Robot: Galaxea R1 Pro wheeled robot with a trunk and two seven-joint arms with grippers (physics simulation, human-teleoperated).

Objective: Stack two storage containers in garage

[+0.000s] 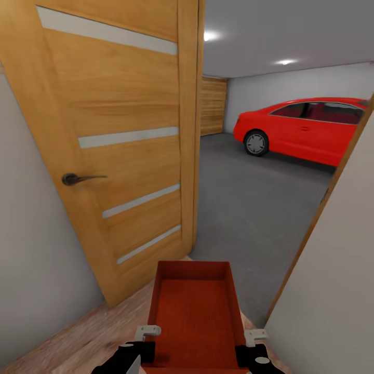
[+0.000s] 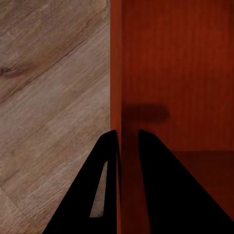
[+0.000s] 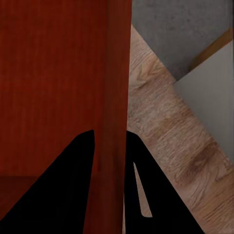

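The left gripper (image 2: 127,139) pinches the left wall of the container (image 1: 195,317), one black finger outside over the plank floor and one inside the box, the thin wall clamped between them. The right gripper (image 3: 109,139) does the same on the opposite wall, its jaws narrow, with the red wall between the two fingers. In the head view both grippers, left (image 1: 140,345) and right (image 1: 252,348), sit at the near corners of the box, white brackets showing above black bodies. The container is orange-red, lidless and finely ribbed inside; it is held level between the arms, its far end pointing through the doorway, above the last strip of wood floor (image 1: 78,337). Just ahead the planks give way to the grey concrete floor (image 1: 249,218) of the garage. On the left the door (image 1: 114,135) stands open, honey wood with four frosted strips and a dark lever handle (image 1: 78,178). A white wall (image 1: 332,291) with a wood frame edge closes the right side. Well beyond, a red car (image 1: 306,127) stands on the concrete near the white back wall, beside a wood-slat panel (image 1: 213,106). Two ceiling lights glow above. No writing or brand can be read on anything.
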